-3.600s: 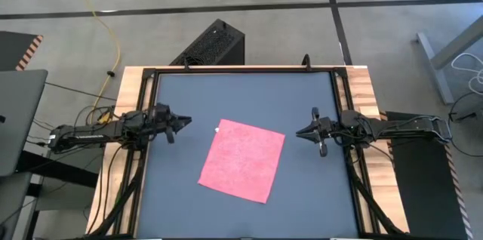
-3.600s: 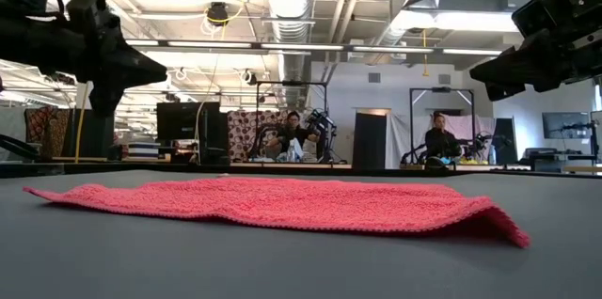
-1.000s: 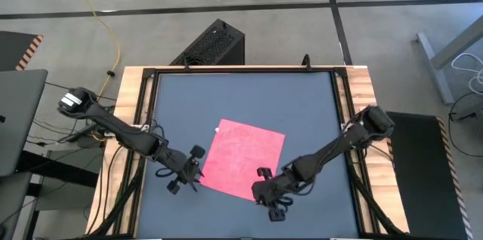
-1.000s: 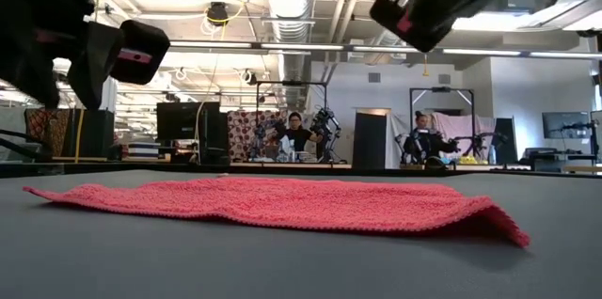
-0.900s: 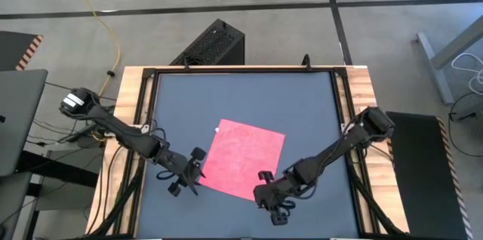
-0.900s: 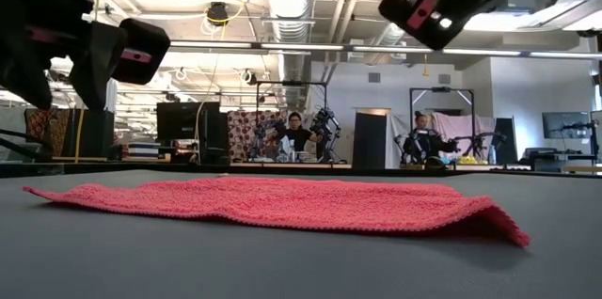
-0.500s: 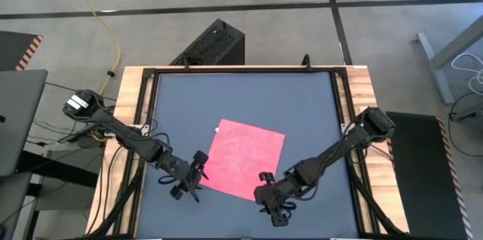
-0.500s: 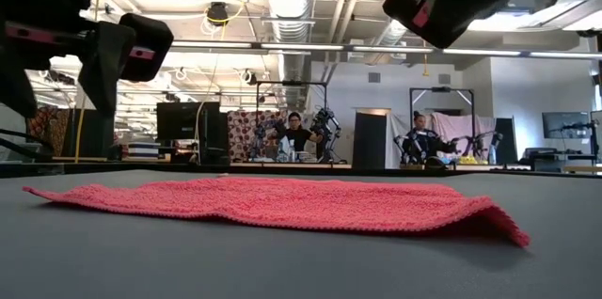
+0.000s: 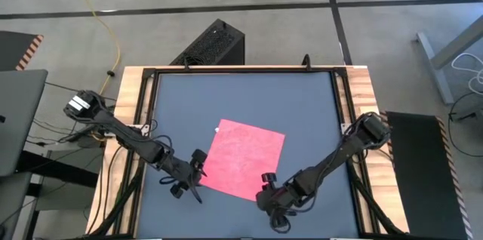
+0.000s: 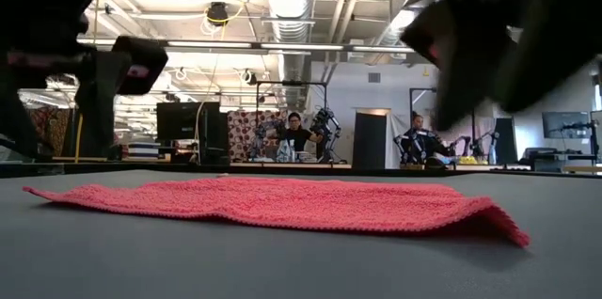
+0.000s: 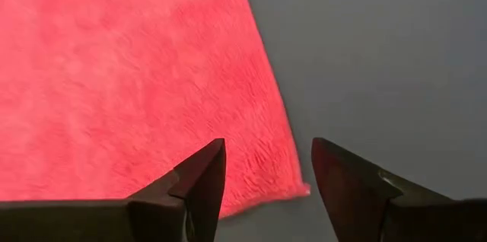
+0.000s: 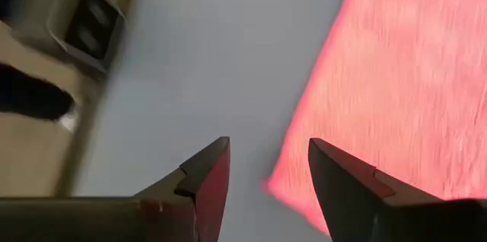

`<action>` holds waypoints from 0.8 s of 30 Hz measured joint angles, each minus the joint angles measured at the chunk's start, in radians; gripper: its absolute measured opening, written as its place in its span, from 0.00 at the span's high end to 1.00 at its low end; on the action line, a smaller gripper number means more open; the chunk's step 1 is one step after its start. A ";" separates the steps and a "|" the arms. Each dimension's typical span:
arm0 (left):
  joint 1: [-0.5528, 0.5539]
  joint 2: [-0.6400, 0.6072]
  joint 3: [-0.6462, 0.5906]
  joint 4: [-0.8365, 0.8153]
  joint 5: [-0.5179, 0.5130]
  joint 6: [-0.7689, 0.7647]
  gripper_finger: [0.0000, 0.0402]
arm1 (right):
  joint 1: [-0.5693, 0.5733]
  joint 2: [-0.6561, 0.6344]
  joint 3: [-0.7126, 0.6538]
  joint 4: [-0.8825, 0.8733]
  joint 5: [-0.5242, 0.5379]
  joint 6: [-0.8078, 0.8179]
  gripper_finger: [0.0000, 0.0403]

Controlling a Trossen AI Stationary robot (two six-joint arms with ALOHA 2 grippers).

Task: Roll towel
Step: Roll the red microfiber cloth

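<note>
Towel [image 9: 243, 160] lies spread flat as a tilted pink-red square on the dark table [image 9: 302, 112], nearer the front edge than the back and roughly midway between the two sides. From table height it reads as a low, slightly rumpled sheet [image 10: 282, 202] with one corner lifted a little on the right of that view. A tiny white tag [image 9: 217, 129] shows at its far-left corner.

Both dark arms reach in from the table's sides toward the cloth's near edge. The left gripper [image 9: 193, 179] hangs just beside the towel's near-left corner; in its wrist view the jaws stand apart with nothing between them, framing that corner of the cloth [image 11: 152, 82] and the bare table surface next to it. The right gripper [image 9: 270, 195] sits just off the near-right corner; its wrist view likewise shows the two fingers spread and empty, with the towel's corner [image 12: 380, 97] ahead of them.

Beyond the table, people sit far off in the room [image 10: 296, 134].
</note>
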 joint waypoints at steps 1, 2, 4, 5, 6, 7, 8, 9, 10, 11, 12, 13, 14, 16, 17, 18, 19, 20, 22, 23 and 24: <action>-0.001 0.015 0.001 0.004 0.010 -0.007 0.53 | 0.001 0.010 0.000 0.013 0.001 0.015 0.50; -0.002 0.029 0.000 0.001 0.016 -0.013 0.53 | 0.006 0.019 0.000 0.013 0.001 0.031 0.50; -0.002 0.058 0.000 0.013 0.021 -0.030 0.53 | 0.010 0.040 0.000 0.015 0.002 0.063 0.51; -0.002 0.066 0.000 0.005 0.019 -0.034 0.53 | 0.011 0.048 0.000 0.021 0.005 0.079 0.52; -0.002 0.070 0.000 0.000 0.017 -0.043 0.53 | 0.011 0.055 0.000 0.019 0.011 0.093 0.53; -0.002 0.077 0.000 0.008 0.016 -0.048 0.53 | 0.010 0.062 0.000 0.017 0.021 0.106 0.53; -0.002 0.082 0.001 0.009 0.013 -0.051 0.53 | 0.010 0.063 0.000 0.018 0.034 0.119 0.54; -0.002 0.082 0.000 0.000 0.005 -0.052 0.53 | 0.010 0.064 0.000 0.016 0.038 0.121 0.55; -0.002 0.081 0.000 -0.005 -0.003 -0.052 0.53 | 0.010 0.064 0.000 0.014 0.049 0.122 0.56; -0.002 0.081 0.000 0.002 -0.005 -0.052 0.53 | 0.009 0.063 0.000 0.017 0.057 0.126 0.56; -0.002 0.081 0.000 0.004 -0.009 -0.052 0.53 | 0.009 0.060 0.000 0.019 0.061 0.126 0.57; -0.002 0.081 0.000 0.003 -0.010 -0.052 0.53 | 0.009 0.056 0.000 0.018 0.066 0.126 0.58; -0.002 0.081 0.000 0.003 -0.010 -0.052 0.53 | 0.010 0.051 0.000 0.018 0.075 0.126 0.59; -0.002 0.081 0.000 -0.002 -0.011 -0.052 0.53 | 0.010 0.042 0.000 0.018 0.093 0.135 0.60; -0.002 0.081 0.000 -0.002 -0.011 -0.052 0.53 | 0.010 0.042 0.001 0.015 0.095 0.140 0.61; -0.002 0.081 0.000 -0.003 -0.011 -0.052 0.53 | 0.010 0.043 0.001 0.006 0.095 0.141 0.61; 0.000 0.081 0.000 -0.004 -0.011 -0.052 0.53 | 0.010 0.049 0.001 -0.006 0.095 0.142 0.61; 0.000 0.081 0.000 -0.004 -0.010 -0.052 0.53 | 0.010 0.057 0.000 -0.008 0.095 0.143 0.61; 0.000 0.081 0.000 -0.008 -0.005 -0.052 0.53 | 0.010 0.067 0.000 -0.008 0.095 0.144 0.61; 0.000 0.081 -0.002 -0.005 -0.005 -0.052 0.53 | 0.011 0.076 0.000 -0.005 0.094 0.145 0.61; 0.000 0.081 -0.010 0.009 -0.005 -0.054 0.53 | 0.011 0.080 0.000 0.004 0.094 0.153 0.60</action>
